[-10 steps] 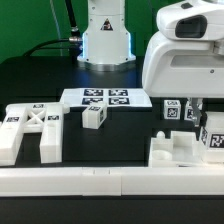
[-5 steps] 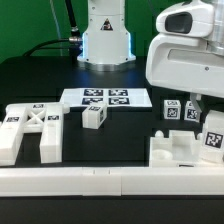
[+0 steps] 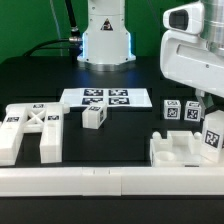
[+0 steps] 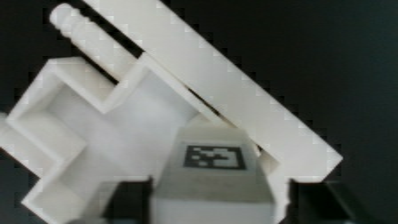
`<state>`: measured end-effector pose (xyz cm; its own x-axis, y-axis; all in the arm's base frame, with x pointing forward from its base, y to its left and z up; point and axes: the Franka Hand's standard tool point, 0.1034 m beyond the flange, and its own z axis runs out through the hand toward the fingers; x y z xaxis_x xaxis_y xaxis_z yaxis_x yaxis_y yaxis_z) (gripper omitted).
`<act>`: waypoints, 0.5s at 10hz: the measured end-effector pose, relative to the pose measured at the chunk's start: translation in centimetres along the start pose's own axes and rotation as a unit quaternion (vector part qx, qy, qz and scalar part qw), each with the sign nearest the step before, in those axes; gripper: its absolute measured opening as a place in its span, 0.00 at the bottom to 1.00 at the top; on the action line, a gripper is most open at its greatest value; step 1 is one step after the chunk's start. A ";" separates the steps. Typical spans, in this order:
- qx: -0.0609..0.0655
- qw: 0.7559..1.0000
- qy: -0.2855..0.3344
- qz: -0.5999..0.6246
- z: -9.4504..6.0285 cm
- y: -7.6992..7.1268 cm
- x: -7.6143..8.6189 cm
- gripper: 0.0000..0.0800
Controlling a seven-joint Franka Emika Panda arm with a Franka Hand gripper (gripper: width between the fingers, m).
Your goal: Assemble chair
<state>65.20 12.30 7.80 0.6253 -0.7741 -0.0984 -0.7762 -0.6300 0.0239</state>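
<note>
The chair is in loose white tagged parts. A leg block (image 3: 212, 135) (image 4: 217, 160) stands upright at the exterior view's right, against a notched white part (image 3: 178, 150) (image 4: 80, 110). My gripper (image 3: 205, 108) (image 4: 221, 206) hangs right over the block with one finger on each side of its top. The fingers (image 4: 137, 205) are dark, and a thin gap shows beside the block, but the gripper is closed on it. The X-braced panel (image 3: 30, 128) lies at the left. A small block (image 3: 94, 117) sits mid-table and another tagged block (image 3: 173, 110) stands behind the notched part.
The marker board (image 3: 105, 98) lies flat behind the small block. A long white border rail (image 3: 110, 182) (image 4: 214, 85) runs along the front edge. The arm's white base (image 3: 105, 40) stands at the back. The table is black.
My gripper body has drifted toward the exterior view's right. Its fingers have stayed closed on the leg block, which stays upright in place.
</note>
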 end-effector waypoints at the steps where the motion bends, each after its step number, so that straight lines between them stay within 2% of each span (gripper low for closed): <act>1: -0.001 1.000 0.000 -0.018 0.0 0.0 0.0 0.64; 2: -0.018 0.998 0.000 -0.059 -0.2 0.4 -0.1 0.64; 3: -0.019 0.996 -0.001 -0.091 -0.4 0.2 -0.1 0.78; 5: -0.019 0.988 -0.003 -0.156 -0.3 0.3 -0.1 0.81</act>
<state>64.91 12.14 8.09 0.8326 -0.5425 -0.1119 -0.5430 -0.8393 0.0290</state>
